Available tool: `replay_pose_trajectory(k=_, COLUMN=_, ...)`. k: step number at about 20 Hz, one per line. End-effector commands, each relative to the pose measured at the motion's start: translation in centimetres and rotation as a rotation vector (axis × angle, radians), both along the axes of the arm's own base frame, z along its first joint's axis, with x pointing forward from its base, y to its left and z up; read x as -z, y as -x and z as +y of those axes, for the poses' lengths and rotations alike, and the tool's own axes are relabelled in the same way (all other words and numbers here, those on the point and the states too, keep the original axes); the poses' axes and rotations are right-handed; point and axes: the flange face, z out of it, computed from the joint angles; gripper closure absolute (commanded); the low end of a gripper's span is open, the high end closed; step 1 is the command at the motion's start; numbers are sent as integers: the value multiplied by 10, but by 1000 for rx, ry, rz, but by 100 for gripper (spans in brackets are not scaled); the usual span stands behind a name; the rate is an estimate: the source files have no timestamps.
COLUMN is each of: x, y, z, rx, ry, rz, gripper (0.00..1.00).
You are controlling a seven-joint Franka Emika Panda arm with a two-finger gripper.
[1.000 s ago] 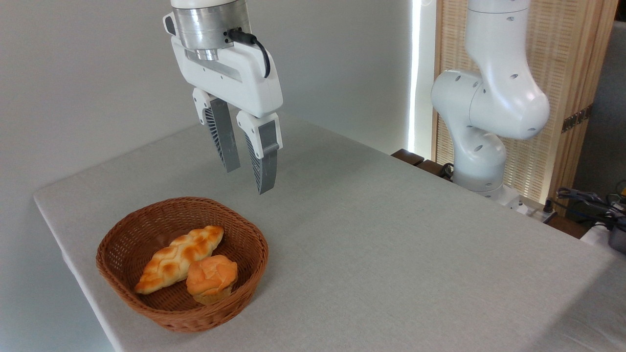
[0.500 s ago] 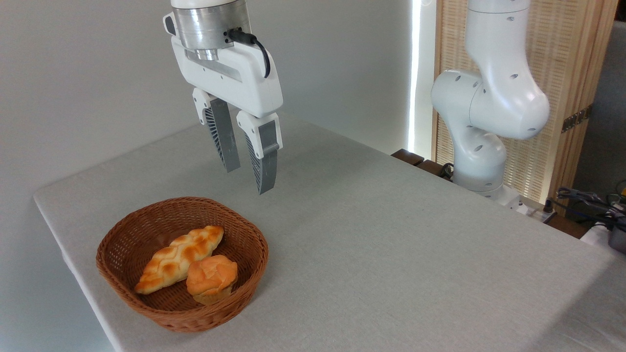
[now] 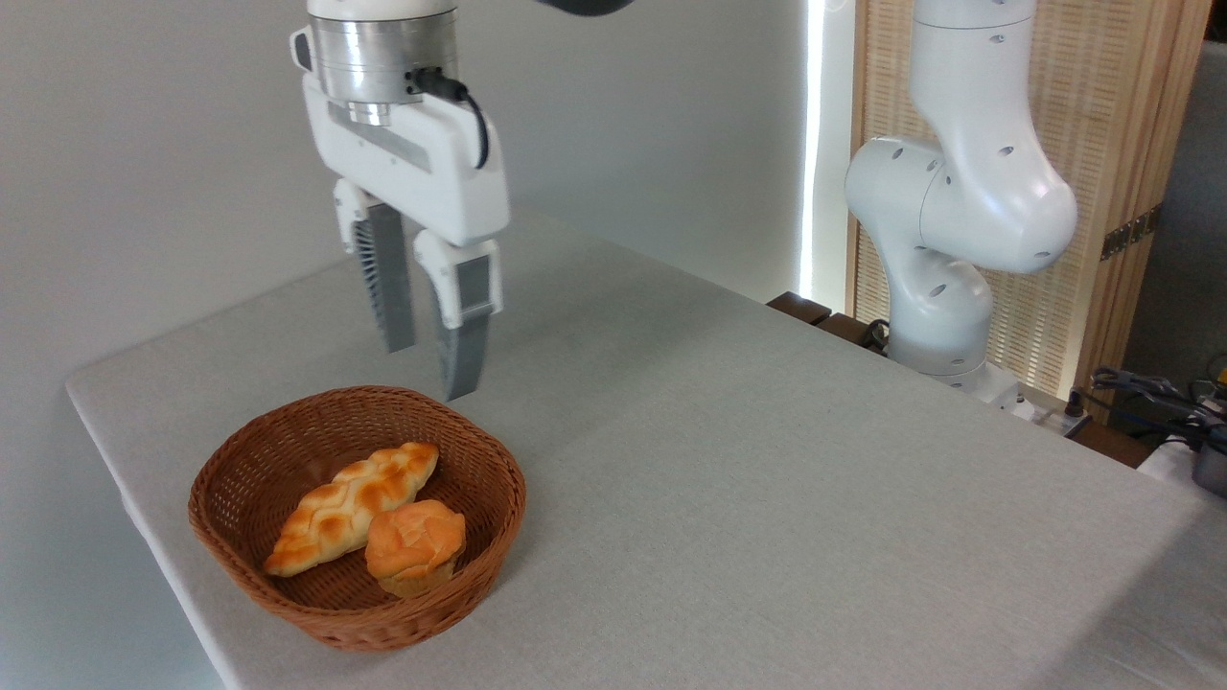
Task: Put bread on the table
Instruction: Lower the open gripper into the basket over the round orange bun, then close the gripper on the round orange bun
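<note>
The table, covered in grey cloth, carries a brown wicker basket near its left end. Inside the basket lie a braided loaf and, touching its lower right side, the bread, a round bun with no marked long axis. The gripper hangs above the basket's far rim, jaws parted and empty. The bread sits below the fingertips and nearer the camera; the approach calls for a forward shift, then descent.
</note>
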Motion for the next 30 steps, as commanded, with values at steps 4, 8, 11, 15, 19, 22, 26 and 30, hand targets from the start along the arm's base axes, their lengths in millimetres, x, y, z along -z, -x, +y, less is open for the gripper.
replay_pose_trajectory(k=4, x=32, y=-41, z=-6, rx=13, ry=14, rz=-99, gripper=0)
replay_pose_trajectory(k=8, x=61, y=-47, z=-14, rx=26, ry=12, rz=-57, gripper=0)
replay_pose_trajectory(k=11, x=81, y=-47, z=-15, rx=29, ry=10, rz=-18, gripper=0)
replay_pose_trajectory(k=15, x=108, y=-47, z=-18, rx=42, ry=7, rz=30, gripper=0)
replay_pose_trajectory(k=19, x=147, y=-43, z=-17, rx=27, ry=4, rz=103, gripper=0)
replay_pose_trajectory(k=22, x=156, y=-44, z=-17, rx=27, ry=3, rz=115, gripper=0)
replay_pose_trajectory(k=26, x=163, y=-50, z=-18, rx=26, ry=6, rz=82, gripper=0)
replay_pose_trajectory(k=30, x=164, y=-53, z=-18, rx=21, ry=10, rz=59, gripper=53)
